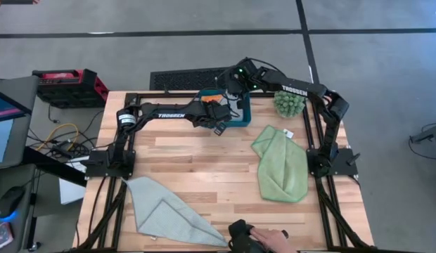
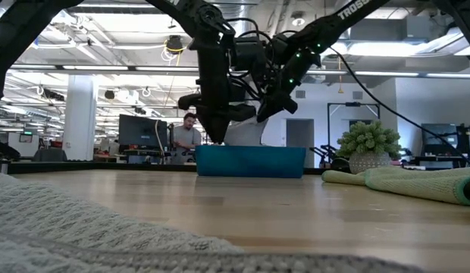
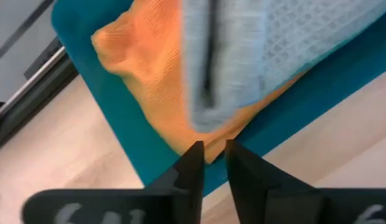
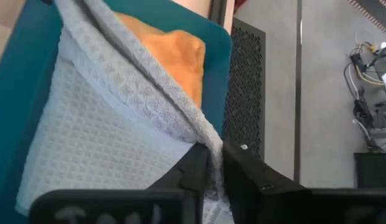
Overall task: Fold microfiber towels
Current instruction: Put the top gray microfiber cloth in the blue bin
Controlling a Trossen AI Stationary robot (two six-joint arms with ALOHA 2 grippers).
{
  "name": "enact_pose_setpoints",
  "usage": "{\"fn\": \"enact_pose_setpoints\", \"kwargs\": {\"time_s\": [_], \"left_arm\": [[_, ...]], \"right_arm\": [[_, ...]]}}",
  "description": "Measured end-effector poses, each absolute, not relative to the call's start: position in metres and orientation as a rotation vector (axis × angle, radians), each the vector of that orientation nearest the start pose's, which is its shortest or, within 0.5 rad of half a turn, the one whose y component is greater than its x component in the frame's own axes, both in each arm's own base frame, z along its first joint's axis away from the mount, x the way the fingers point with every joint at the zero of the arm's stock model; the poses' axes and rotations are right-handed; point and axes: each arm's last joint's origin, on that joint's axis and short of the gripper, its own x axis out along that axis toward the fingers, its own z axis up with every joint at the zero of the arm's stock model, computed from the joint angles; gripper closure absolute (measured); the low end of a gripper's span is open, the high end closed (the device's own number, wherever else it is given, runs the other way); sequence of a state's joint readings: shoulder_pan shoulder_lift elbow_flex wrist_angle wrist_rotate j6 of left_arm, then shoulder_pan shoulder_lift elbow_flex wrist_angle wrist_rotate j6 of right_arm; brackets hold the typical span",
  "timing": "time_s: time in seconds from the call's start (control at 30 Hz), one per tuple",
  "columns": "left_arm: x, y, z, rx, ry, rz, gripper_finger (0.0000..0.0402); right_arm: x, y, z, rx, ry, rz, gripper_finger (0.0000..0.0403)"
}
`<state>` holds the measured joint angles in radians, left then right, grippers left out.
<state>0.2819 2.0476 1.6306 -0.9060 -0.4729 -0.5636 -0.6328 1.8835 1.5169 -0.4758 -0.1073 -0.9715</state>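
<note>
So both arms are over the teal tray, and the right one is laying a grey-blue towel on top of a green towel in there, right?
Not quite: the towel under the grey-blue towel in the teal tray is orange, not green, as the right wrist view shows. The green towel lies out on the table. The right gripper does hold the grey-blue one.

Hiding most of the teal tray [image 1: 245, 119] from the high view, both arms crossing above it, with only slivers of the orange towel [image 1: 212, 93] showing there. Blurring across the left wrist view, the grey-blue towel [image 3: 255, 56] running off the frame edge and covering part of the orange towel. Lying wholly within the high view near the near edge, the second grey-blue towel [image 1: 162, 214] on the worktop [image 1: 204, 169]. Sitting too small to make out, a person [image 2: 188, 136] far behind.
</note>
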Motion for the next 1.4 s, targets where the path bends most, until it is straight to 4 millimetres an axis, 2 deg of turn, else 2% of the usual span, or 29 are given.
{"fn": "enact_pose_setpoints", "kwargs": {"time_s": [0.33,0.5,0.63,0.73,0.87,0.93,1.13,1.3,1.4], "left_arm": [[0.392,0.129,0.203,-0.323,1.129,0.989,0.0258],[0.392,0.13,0.204,-0.293,1.125,0.986,0.0249],[0.399,0.13,0.211,-0.174,1.136,0.883,0.0251],[0.407,0.13,0.213,-0.088,1.132,0.713,0.0254],[0.416,0.136,0.215,-0.083,1.059,0.399,0.0255],[0.42,0.14,0.216,-0.049,1.008,0.309,0.0255],[0.421,0.158,0.219,0.073,0.937,0.297,0.0255],[0.419,0.174,0.223,0.06,0.873,0.282,0.0255],[0.423,0.183,0.215,0.036,0.833,0.248,0.0255]], "right_arm": [[0.339,-0.243,0.252,-0.601,0.921,-0.06,0.0254],[0.339,-0.243,0.252,-0.603,0.916,-0.062,0.0211],[0.335,-0.244,0.257,-0.59,0.984,-0.183,0.0193],[0.323,-0.246,0.272,-0.57,0.991,-0.263,0.0189],[0.298,-0.244,0.305,-0.49,0.944,-0.346,0.0189],[0.285,-0.241,0.32,-0.45,0.909,-0.383,0.0189],[0.262,-0.221,0.353,-0.385,0.843,-0.422,0.0191],[0.255,-0.203,0.37,-0.375,0.795,-0.424,0.0191],[0.255,-0.193,0.377,-0.384,0.77,-0.412,0.0191]]}}
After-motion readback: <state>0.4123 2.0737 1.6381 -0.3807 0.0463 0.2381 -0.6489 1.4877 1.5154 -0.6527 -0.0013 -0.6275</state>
